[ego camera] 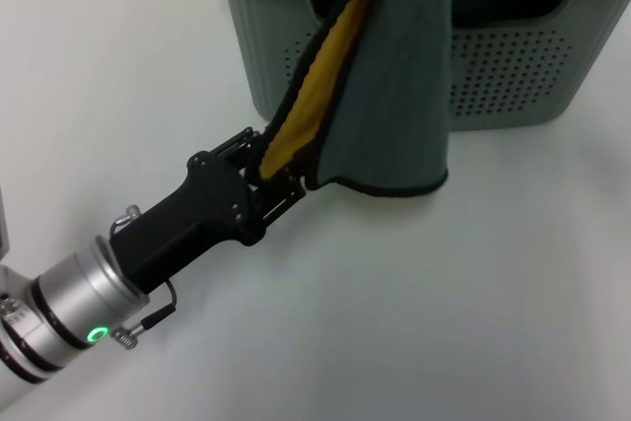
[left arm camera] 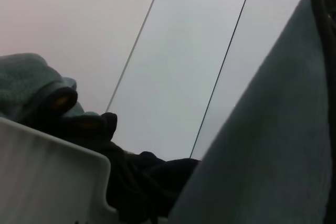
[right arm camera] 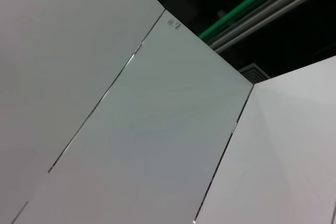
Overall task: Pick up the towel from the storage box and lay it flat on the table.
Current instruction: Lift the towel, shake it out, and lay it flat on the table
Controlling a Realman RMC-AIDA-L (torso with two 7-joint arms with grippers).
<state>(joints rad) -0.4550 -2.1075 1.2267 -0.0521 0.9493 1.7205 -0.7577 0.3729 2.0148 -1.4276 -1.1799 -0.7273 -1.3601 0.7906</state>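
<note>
Mustard-yellow on the inside fold and grey-teal on the outside, the towel (ego camera: 394, 76) hangs in a long drape in front of the storage box (ego camera: 513, 66), with its top going out of the head view so I can't see what's holding it up there. Its black-trimmed lower edge curls just above the table (ego camera: 444, 313), maybe brushing it, hard to say. The left gripper (ego camera: 268, 176) reaches in from the lower left, low over the table, and its jaws are open at the towel's lower corner right where the yellow side shows. The sage-green box sits at the back of the table, dotted wall facing the camera, and there's dark cloth (left arm camera: 142, 182) bunched inside it in the left wrist view, next to the pale rim. The right gripper isn't visible anywhere; the right wrist view only shows white panels (right arm camera: 157, 129) and some rails against a dark area.
</note>
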